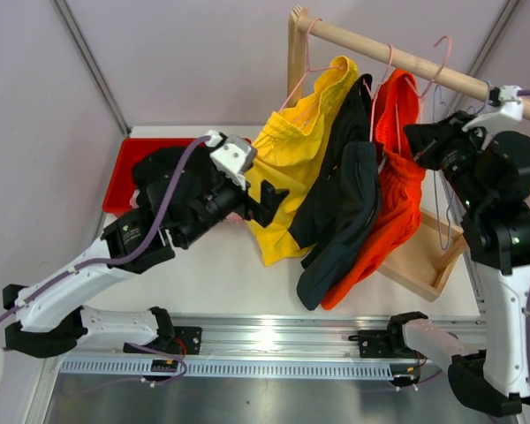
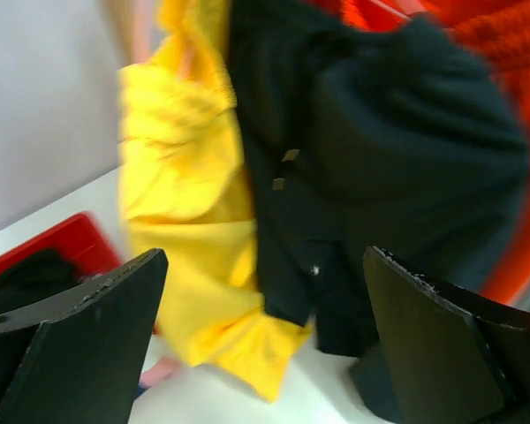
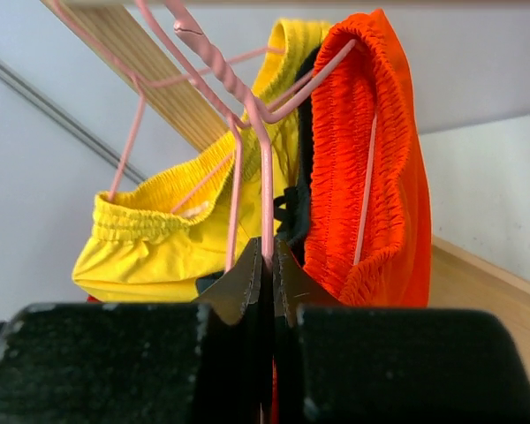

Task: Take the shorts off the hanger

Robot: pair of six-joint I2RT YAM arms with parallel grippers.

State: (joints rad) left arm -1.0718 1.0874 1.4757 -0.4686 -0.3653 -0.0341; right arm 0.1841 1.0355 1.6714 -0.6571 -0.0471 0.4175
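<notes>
Overhead view, wooden rod (image 1: 406, 55): runs across the far right, with pink wire hangers hooked over it.
Overhead view, the shorts: yellow shorts (image 1: 291, 168), dark shorts (image 1: 349, 203) and orange shorts (image 1: 397, 177) hang side by side from left to right, their hems trailing toward the table (image 1: 221, 265).
Overhead view, red bin (image 1: 128, 163): far left, with a dark cloth (image 1: 168, 168) and a pink one lying in it. I'd guess those are pairs already taken off.
Overhead view, left gripper (image 1: 269, 199): just left of the yellow pair, jaws wide apart, holding nothing.
Overhead view, right gripper (image 1: 428, 146): up by the hangers, right of the orange pair. I cannot tell how the jaws stand from here.
Left wrist view, left gripper (image 2: 265, 265): fingers spread and empty.
Left wrist view, ahead of the fingers: the yellow shorts (image 2: 185, 221) and the dark shorts (image 2: 397, 150). The dark fabric shows two tones, and I cannot tell whether it is one pair or two.
Left wrist view, bin: the red bin (image 2: 71, 243) sits at the left.
Right wrist view, right gripper (image 3: 267, 261): jaws pressed together, clamped on the wire of a pink hanger (image 3: 267, 177).
Right wrist view, garments: the yellow shorts (image 3: 159, 230) and the orange shorts (image 3: 353, 150) sit by their waistbands on hangers.
Progress: at best two pairs are off. The yellow, dark and orange pairs are not yet removed, so most of the job remains.
</notes>
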